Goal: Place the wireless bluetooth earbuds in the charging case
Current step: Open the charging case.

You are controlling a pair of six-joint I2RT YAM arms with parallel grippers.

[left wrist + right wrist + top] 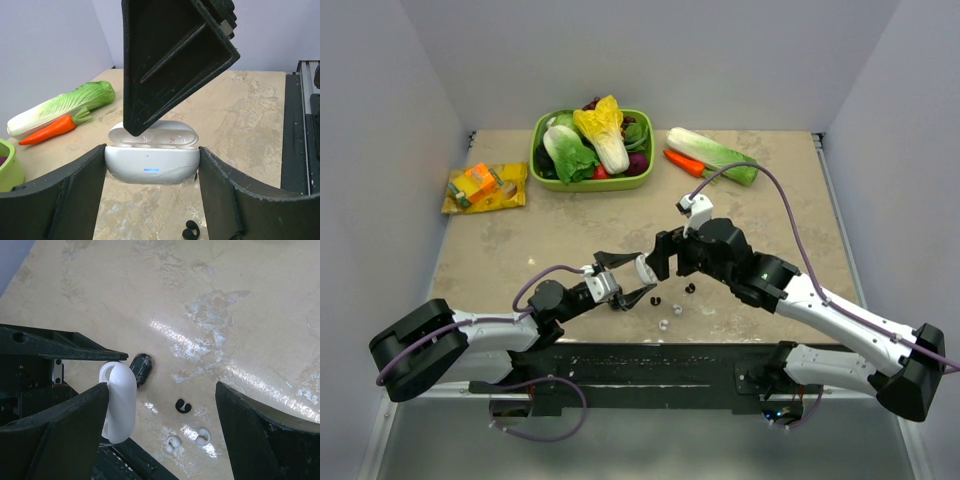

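Observation:
The white charging case (150,162) hangs well above the table with its lid up, and my left gripper (151,150) is shut on its two ends. In the top view the case (645,268) sits at the tip of the left gripper (632,277). My right gripper (161,390) is open, one finger (75,415) right beside the case (119,402); that finger (170,60) hangs over the lid. One black earbud (183,406) lies on the table between the right fingers. A black charging case lies on the table behind the white one.
Two small white earbud-like pieces (173,443) (202,436) lie near the table's front edge. At the back stand a green bowl (545,170) of vegetables, a cabbage (710,152), a carrot (682,162) and a yellow snack packet (485,187).

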